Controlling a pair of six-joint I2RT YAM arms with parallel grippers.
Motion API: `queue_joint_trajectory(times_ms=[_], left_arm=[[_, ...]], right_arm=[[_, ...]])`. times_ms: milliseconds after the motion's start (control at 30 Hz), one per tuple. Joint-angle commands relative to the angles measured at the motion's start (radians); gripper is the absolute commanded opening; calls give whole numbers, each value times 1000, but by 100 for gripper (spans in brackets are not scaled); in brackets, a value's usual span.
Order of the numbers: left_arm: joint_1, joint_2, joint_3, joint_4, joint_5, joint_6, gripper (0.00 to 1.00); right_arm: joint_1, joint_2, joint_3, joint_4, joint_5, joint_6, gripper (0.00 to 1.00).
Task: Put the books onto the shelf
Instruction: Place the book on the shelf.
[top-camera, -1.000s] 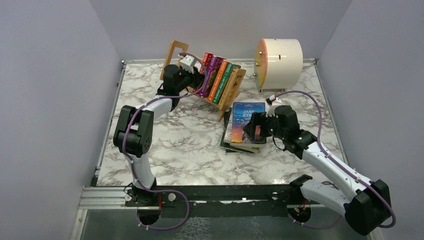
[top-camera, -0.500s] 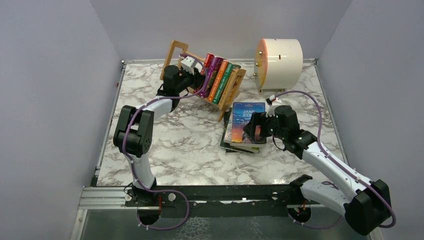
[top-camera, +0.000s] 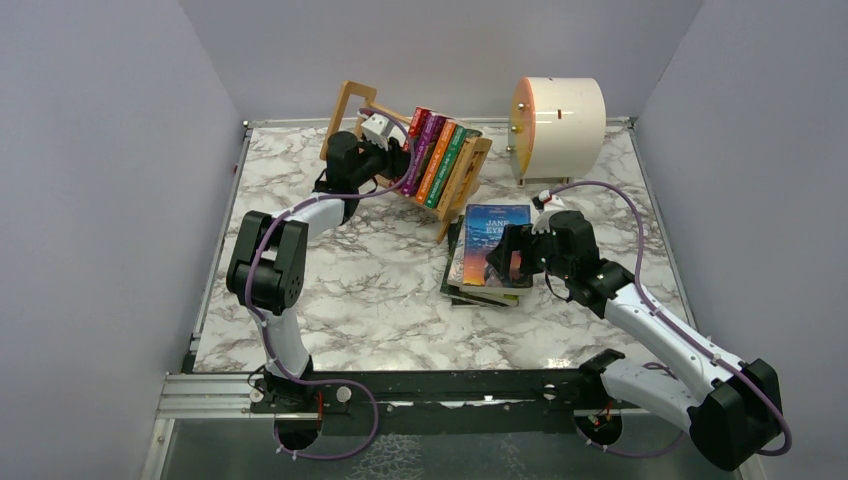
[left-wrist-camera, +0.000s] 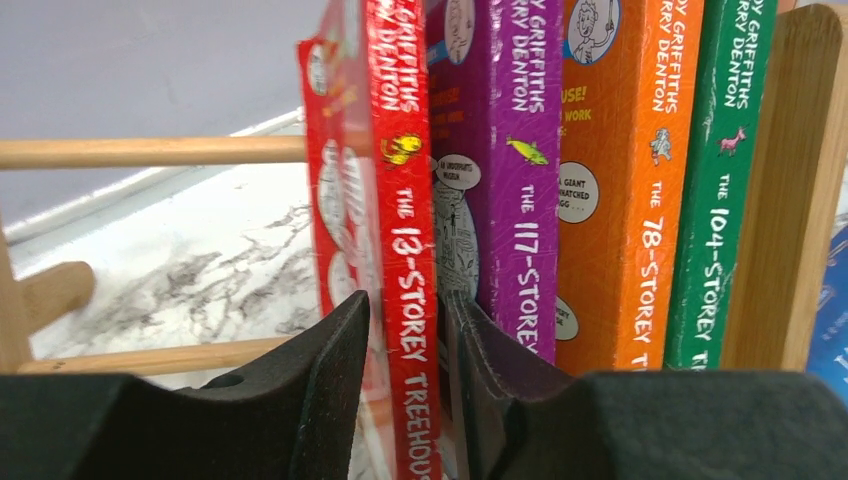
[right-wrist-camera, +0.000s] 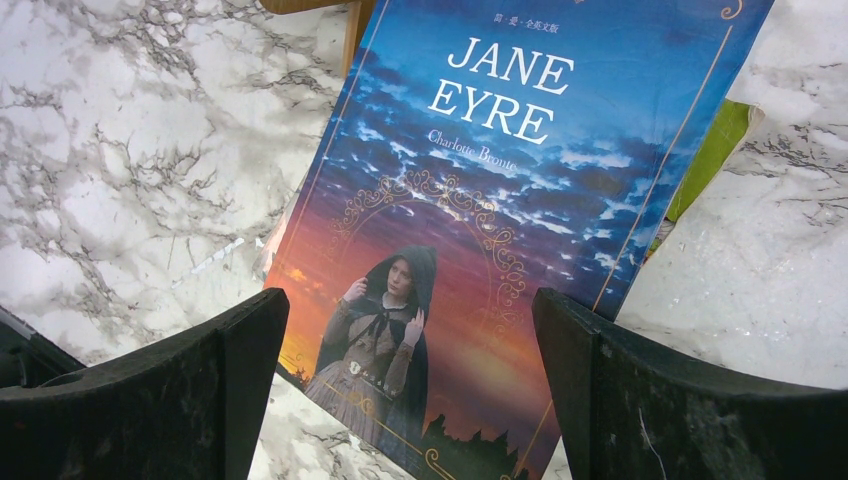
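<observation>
Left gripper (left-wrist-camera: 405, 300): we see the jaws narrow, one finger on each side of the lower spine of the red book (left-wrist-camera: 400, 150). We cannot tell whether they press it.
Right gripper (right-wrist-camera: 408, 300): the jaws are wide and hold nothing. They hang over the Jane Eyre book (right-wrist-camera: 480, 200), whose lower cover lies between the two fingers.
Books shelved: the red book stands upright between the left jaws. Just past the right finger come the purple book (left-wrist-camera: 520, 150), the orange book (left-wrist-camera: 620, 150) and the green book (left-wrist-camera: 725, 150), packed spine to spine.
Shelf (left-wrist-camera: 790, 200): its wooden end piece stands just beyond the green book. A rail (left-wrist-camera: 150, 152) runs off to the other side of the jaws, behind the red book.
Left wrist view only: we read the spine titles here, "13-Storey", "117-Storey", "78-Storey" and "104-Storey".
Top view only: we see the whole shelf (top-camera: 465, 190) tilted at the far side of the table (top-camera: 350, 290), with the left gripper (top-camera: 395, 160) at the open end of the row.
Books unshelved: the Jane Eyre book (top-camera: 490, 225) tops a small stack (top-camera: 470, 293) flat on the table, under the right gripper (top-camera: 505, 255) and near the shelf's end piece.
Right wrist view only: a green corner (right-wrist-camera: 715, 150) pokes out from under the blue cover.
Surroundings: a cream drum (top-camera: 560, 120) stands beyond the right jaws, apart from the stack.
Obstruction: the left arm hides part of the shelf's interior from above.
</observation>
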Motion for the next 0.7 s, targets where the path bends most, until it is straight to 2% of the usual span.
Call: queue_joint_trajectory(times_ms=[0, 133, 667], left_arm=[[-3, -36, -26, 32, -23, -31, 31], [-3, -44, -34, 19, -53, -22, 37], [5, -94, -45, 4, -157, -9, 37]], right_arm=[[4, -4, 5, 3, 19, 9, 91], [5, -2, 3, 6, 15, 9, 91], [4, 11, 5, 15, 7, 9, 91]])
